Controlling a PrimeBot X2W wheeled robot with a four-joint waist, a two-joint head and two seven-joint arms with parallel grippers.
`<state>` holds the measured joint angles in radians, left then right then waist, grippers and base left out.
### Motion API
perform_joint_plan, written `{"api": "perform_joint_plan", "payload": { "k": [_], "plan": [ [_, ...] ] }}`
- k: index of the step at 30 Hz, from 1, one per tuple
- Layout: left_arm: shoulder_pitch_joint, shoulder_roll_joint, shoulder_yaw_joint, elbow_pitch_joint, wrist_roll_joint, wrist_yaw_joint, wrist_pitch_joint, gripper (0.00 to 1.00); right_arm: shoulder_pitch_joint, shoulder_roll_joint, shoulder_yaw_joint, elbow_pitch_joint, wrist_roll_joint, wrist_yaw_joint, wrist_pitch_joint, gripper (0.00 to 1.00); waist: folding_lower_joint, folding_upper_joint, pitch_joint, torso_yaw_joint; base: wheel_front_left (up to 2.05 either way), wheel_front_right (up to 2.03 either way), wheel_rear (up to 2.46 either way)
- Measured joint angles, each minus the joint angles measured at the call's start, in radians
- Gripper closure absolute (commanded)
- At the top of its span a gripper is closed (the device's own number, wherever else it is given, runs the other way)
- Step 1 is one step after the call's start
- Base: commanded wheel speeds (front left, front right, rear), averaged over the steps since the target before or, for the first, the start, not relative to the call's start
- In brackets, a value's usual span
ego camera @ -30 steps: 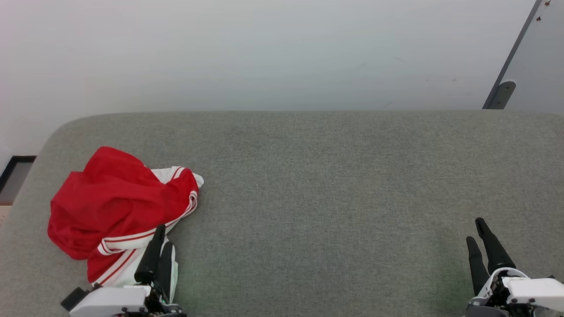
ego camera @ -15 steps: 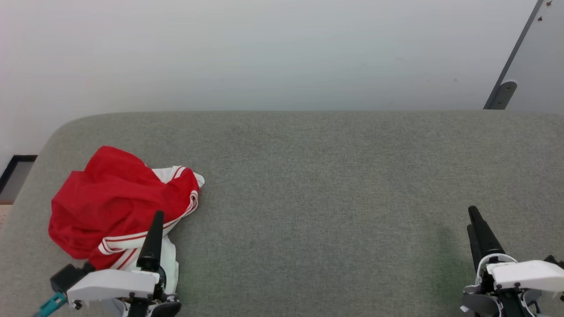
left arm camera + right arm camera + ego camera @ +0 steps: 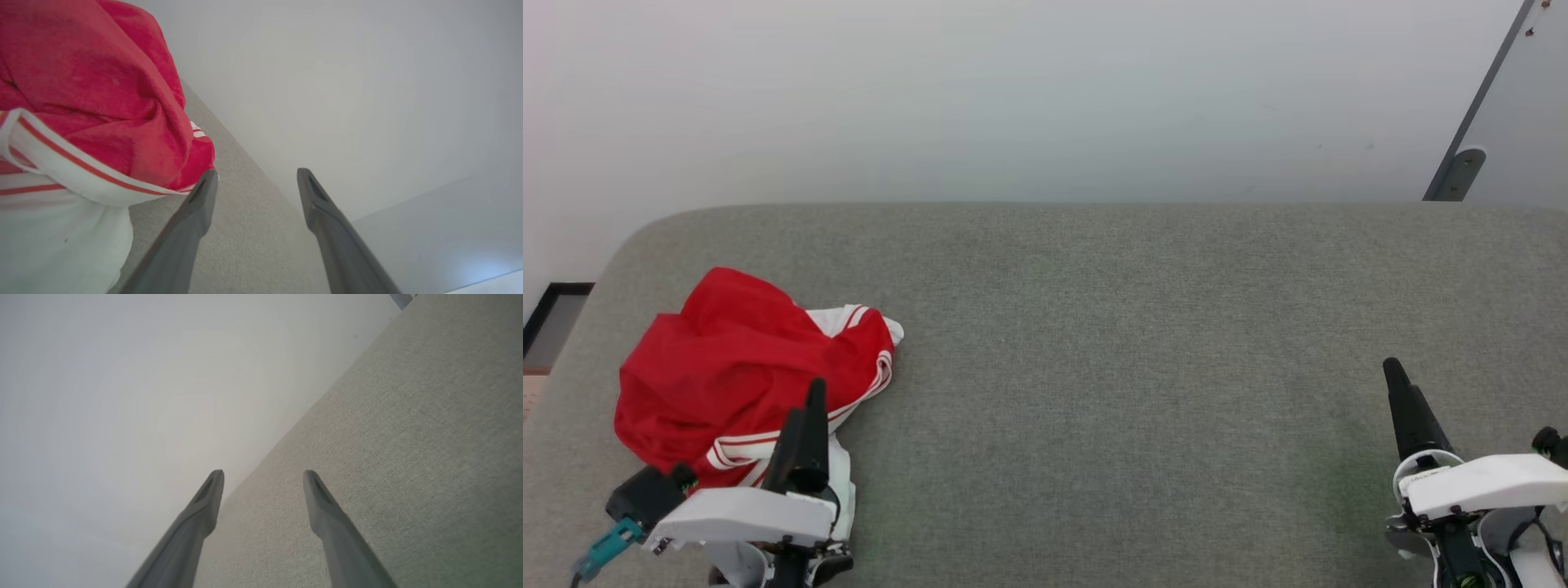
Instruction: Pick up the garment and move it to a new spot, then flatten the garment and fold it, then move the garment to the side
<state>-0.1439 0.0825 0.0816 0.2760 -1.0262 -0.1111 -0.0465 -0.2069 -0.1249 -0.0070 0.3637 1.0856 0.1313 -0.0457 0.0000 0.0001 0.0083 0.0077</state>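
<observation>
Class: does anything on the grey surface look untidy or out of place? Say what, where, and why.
The garment lies crumpled in a heap near the left end of the surface, its striped trim twisted, nowhere flat. Nothing else stands out.

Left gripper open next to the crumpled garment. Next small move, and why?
Probably nudge the left gripper sideways and down onto the garment so the striped band sits between its fingers. Its jaws are open with bare grey padding between them; the fabric lies just outside one finger.
</observation>
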Motion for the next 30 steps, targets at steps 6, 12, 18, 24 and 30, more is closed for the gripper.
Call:
{"api": "perform_joint_plan", "payload": {
  "k": [6,12,18,24,30],
  "plan": [
    [-0.004,0.001,-0.01,-0.005,0.112,-0.003,-0.021,0.0,-0.01,0.0,-0.005,-0.011,-0.173,0.0,-0.021,0.0,0.0,0.0,0.004,0.002,0.0,0.0,0.0],
    [-0.005,0.013,-0.029,-0.018,0.249,0.006,-0.04,0.0,-0.018,0.008,-0.016,-0.025,-0.318,0.0,-0.04,0.0,0.0001,0.0,0.006,0.004,0.0,0.0,0.0],
    [-0.009,0.023,-0.046,-0.04,0.355,0.023,-0.06,0.0,-0.031,0.011,-0.023,-0.037,-0.459,0.0,-0.06,0.0,0.0,0.0,0.013,0.006,0.0,0.0,0.0],
    [-0.01,0.034,-0.064,-0.047,0.441,0.039,-0.076,0.0,-0.035,0.017,-0.031,-0.044,-0.573,0.0,-0.078,0.0,0.0,0.0,0.018,0.008,0.0,0.0,0.0],
    [-0.011,0.045,-0.081,-0.057,0.513,0.054,-0.093,0.0,-0.051,0.018,-0.04,-0.048,-0.673,0.0,-0.092,0.0,0.0,0.0,0.021,0.01,0.0,0.0,0.0]
  ]
}}
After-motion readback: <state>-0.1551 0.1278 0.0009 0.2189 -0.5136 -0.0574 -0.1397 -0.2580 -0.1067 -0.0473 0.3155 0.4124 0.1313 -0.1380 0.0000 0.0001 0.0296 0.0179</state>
